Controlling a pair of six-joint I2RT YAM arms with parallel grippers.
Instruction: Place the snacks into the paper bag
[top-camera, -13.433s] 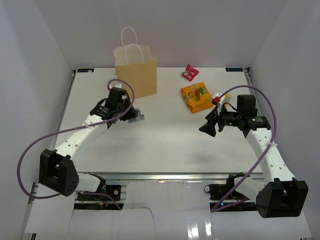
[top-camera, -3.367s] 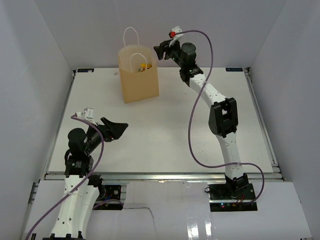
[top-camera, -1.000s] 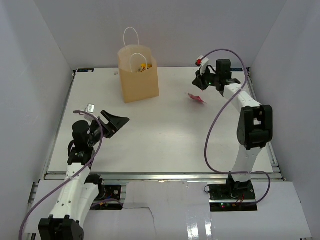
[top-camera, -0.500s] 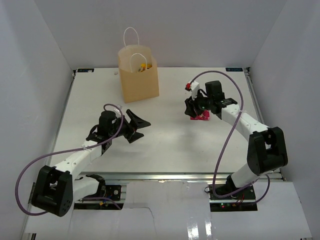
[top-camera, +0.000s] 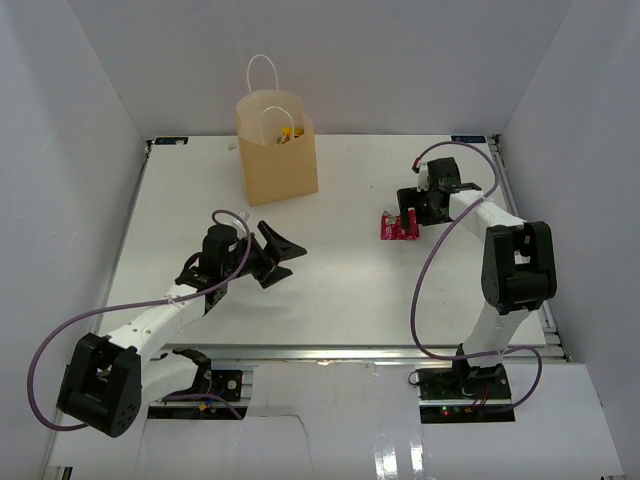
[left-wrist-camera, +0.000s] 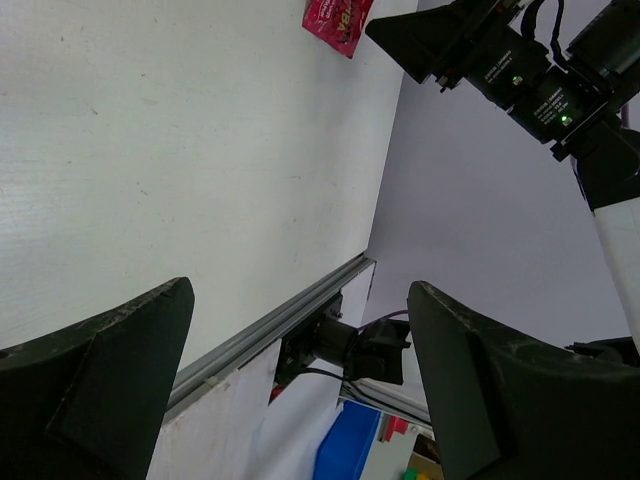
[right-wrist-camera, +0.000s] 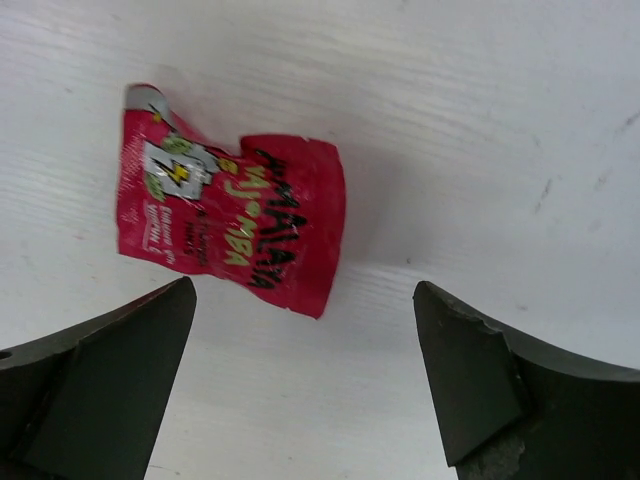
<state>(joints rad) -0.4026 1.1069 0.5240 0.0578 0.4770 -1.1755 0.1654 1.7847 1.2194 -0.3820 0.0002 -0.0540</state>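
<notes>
Nearly done, I judge: the red snack packet is the only one I see left out on the surface. It lies flat just ahead of my right gripper, which gapes empty. My left gripper is spread empty too, with the paper bag well beyond it. Inside the bag only a yellow wrapper shows; the rest is hidden

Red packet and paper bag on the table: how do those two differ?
The paper bag is tan and stands upright; the red packet lies flat. The paper bag is far bigger than the red packet. The paper bag has white cord handles; the red packet has none. Both rest on the white table.
</notes>
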